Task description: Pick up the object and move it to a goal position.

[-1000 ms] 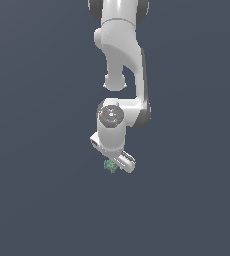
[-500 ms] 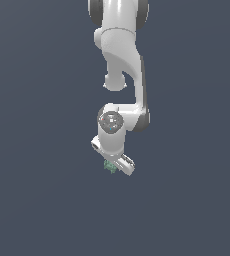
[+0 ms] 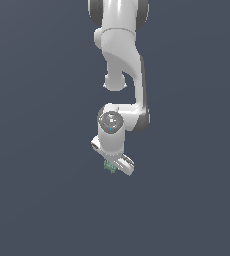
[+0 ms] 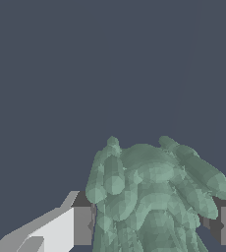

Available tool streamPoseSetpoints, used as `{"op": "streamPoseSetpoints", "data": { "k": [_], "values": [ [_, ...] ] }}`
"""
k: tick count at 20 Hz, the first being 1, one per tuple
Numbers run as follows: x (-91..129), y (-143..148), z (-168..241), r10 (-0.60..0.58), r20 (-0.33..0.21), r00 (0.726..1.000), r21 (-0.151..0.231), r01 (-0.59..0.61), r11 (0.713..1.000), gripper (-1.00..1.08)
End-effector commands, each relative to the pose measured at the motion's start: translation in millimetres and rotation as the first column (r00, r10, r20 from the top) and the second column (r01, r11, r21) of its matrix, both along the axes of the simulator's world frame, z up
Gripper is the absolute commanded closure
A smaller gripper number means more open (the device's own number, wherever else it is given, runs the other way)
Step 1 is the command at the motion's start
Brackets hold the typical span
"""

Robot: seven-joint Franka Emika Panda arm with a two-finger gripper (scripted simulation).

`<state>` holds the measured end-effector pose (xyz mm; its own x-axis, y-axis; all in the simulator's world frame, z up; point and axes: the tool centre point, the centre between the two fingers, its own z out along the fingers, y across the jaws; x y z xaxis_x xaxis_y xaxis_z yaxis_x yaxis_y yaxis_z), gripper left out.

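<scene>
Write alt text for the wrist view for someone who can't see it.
A bumpy pale-green object fills the lower frame, sitting between the gripper's two fingers, which press against its sides. Behind it is only plain dark grey-blue background.

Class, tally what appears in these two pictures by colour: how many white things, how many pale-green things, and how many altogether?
White: 1, the robot arm with its gripper
Pale green: 1, the bumpy lump sitting between the jaws
Total: 2
</scene>
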<state>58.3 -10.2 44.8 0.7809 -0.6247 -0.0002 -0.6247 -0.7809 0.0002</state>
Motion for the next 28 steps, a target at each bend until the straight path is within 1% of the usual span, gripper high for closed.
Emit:
{"op": "streamPoseSetpoints", "data": {
  "k": [1, 4, 7, 10, 21, 24, 28],
  "values": [
    [0, -2, 1, 0.000, 0.000, 1.000, 0.000, 0.000, 1.000, 1.08],
    [-1, -11, 8, 0.000, 0.000, 1.000, 0.000, 0.000, 1.000, 1.08],
    [-2, -28, 20, 0.000, 0.000, 1.000, 0.000, 0.000, 1.000, 1.08],
    [-4, -54, 38, 0.000, 0.000, 1.000, 0.001, 0.000, 1.000, 1.08],
    [-8, -163, 115, 0.000, 0.000, 1.000, 0.001, 0.000, 1.000, 1.08],
    [-8, -185, 130, 0.000, 0.000, 1.000, 0.001, 0.000, 1.000, 1.08],
    [-8, -202, 142, 0.000, 0.000, 1.000, 0.000, 0.000, 1.000, 1.08]
  ]
}}
